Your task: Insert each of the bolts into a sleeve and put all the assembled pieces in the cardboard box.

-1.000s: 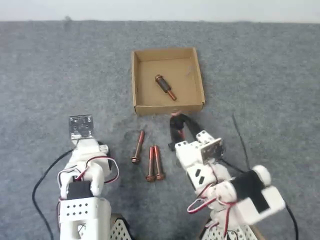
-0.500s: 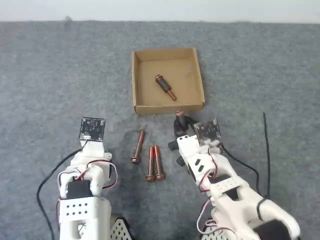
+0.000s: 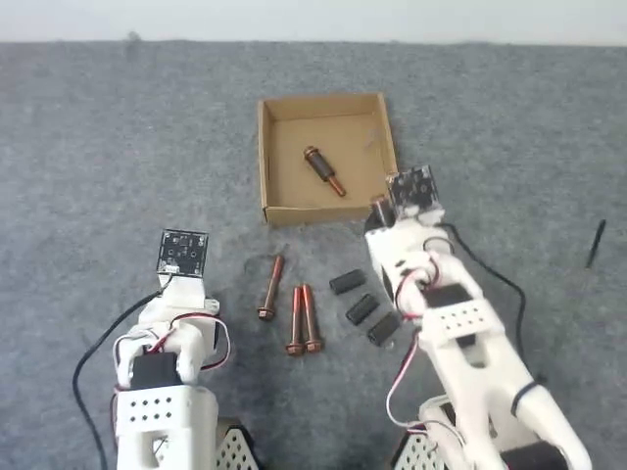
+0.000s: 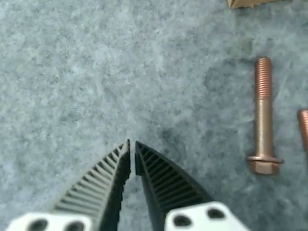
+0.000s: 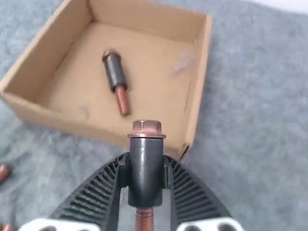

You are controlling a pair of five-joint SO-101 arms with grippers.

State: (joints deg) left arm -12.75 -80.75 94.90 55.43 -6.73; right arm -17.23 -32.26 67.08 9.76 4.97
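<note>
One sleeved bolt, pinched in the right pincer, hangs by the box corner; dropped now, it may clip the rim. Left pincer is pressed together.

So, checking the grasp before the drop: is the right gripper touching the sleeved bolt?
Touching. In the right wrist view the right gripper clamps the sleeved bolt, both fingers pressed against its black sleeve, no gap.

This looks like a robotics lab or hobby workbench: my left arm and right arm, white with wiring exposed, stand at a surface covered in grey felt, with loose bolts and a bare pale wall behind.
</note>
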